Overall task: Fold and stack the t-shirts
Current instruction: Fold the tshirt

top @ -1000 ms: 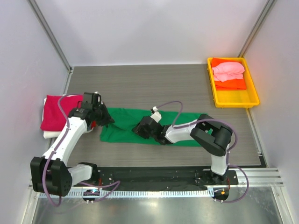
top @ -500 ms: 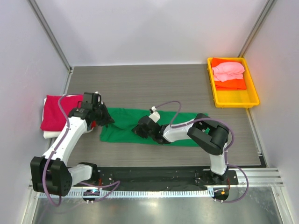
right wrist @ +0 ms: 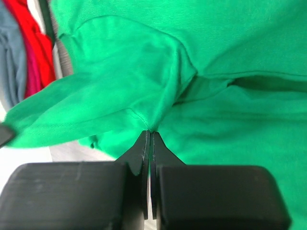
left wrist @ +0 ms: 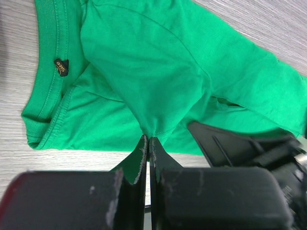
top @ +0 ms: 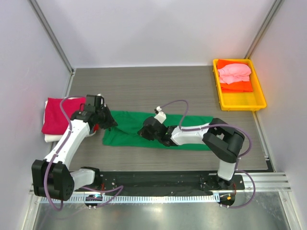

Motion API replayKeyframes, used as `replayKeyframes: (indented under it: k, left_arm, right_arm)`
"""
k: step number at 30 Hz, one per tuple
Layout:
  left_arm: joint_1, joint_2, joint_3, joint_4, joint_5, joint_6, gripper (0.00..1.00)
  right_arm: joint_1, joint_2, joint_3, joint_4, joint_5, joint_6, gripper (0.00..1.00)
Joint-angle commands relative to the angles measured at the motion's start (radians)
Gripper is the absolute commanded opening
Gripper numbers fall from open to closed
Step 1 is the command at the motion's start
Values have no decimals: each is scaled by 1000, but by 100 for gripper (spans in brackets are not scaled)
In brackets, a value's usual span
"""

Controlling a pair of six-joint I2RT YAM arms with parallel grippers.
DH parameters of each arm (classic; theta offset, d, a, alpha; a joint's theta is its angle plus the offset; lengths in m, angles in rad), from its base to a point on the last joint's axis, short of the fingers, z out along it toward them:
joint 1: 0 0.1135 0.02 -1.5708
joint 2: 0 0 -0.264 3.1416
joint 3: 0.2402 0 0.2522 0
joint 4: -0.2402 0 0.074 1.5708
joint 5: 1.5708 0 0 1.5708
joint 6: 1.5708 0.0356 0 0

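Observation:
A bright green t-shirt (top: 122, 136) lies spread lengthwise across the middle of the table. My left gripper (top: 112, 123) sits at its left end and is shut on a pinched fold of the green cloth (left wrist: 144, 62); the tips (left wrist: 147, 140) meet to the right of the bottom hem with its small label (left wrist: 61, 64). My right gripper (top: 142, 131) rests on the shirt's middle, shut on a sleeve fold (right wrist: 129, 81), tips (right wrist: 149, 134) closed at the hem. The cloth rises in a peak to each pair of fingers.
A folded stack with a crimson shirt (top: 56, 115) on top and white cloth (top: 48, 138) beneath sits at the left edge. A yellow tray (top: 240, 102) at the back right holds a pink shirt (top: 234, 73) on an orange one (top: 236, 87). Walls enclose the table.
My right gripper has closed on the green sleeve fold, and its arm's elbow has swung out to the right. The left arm has stayed put, still pinching the cloth.

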Motion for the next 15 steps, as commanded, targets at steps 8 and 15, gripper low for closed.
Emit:
replayKeyframes:
  k: [8,15]
  left_arm:
    - [3,-54,-113,85,-26,-57,0]
    - [2,-87,-233,117,-37,-117,0]
  right_arm:
    - [-6,-137,80,-264,-41,-121,1]
    - [-77,-136,59,-275,-208,-145,1]
